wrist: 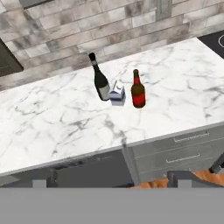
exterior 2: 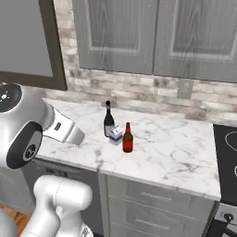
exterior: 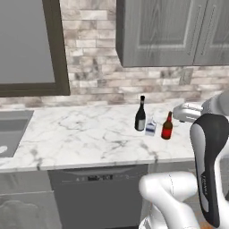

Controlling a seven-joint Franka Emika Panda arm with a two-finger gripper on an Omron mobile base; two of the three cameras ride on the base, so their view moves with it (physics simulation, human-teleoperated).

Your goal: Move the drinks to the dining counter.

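White marble with grey veins makes the surface (wrist: 65,118) in front of me, and I describe it from the near edge to the wall. Nearest, under the marble edge, I see a dark dishwasher front (exterior: 99,197) and beside it grey drawer fronts (exterior 2: 152,203) with thin handles. In the hand view the two dark fingers (wrist: 43,181) rise at the bottom, well apart from each other, so they stand wide with nothing between them, and they are well back from the bottles.

On the marble, three drinks stand upright in a tight group. The red-brown beer bottle (wrist: 138,90) is the nearest to me. Just beside it is the small blue-and-white milk carton (wrist: 117,94), and I cannot tell if they touch. The tall black wine bottle (wrist: 100,78) stands just beside the carton on its other side, a little further back. This group is on the marble with mostly the drawers below it.

In the left base view a sink (exterior: 11,129) is set into the marble far to the left. In the right base view a dark cooktop (exterior 2: 227,152) lies at the right end. Behind all is a stone brick wall (exterior: 103,76), with grey cabinets (exterior 2: 152,37) above and a dark-framed window (exterior: 29,49) at the left.
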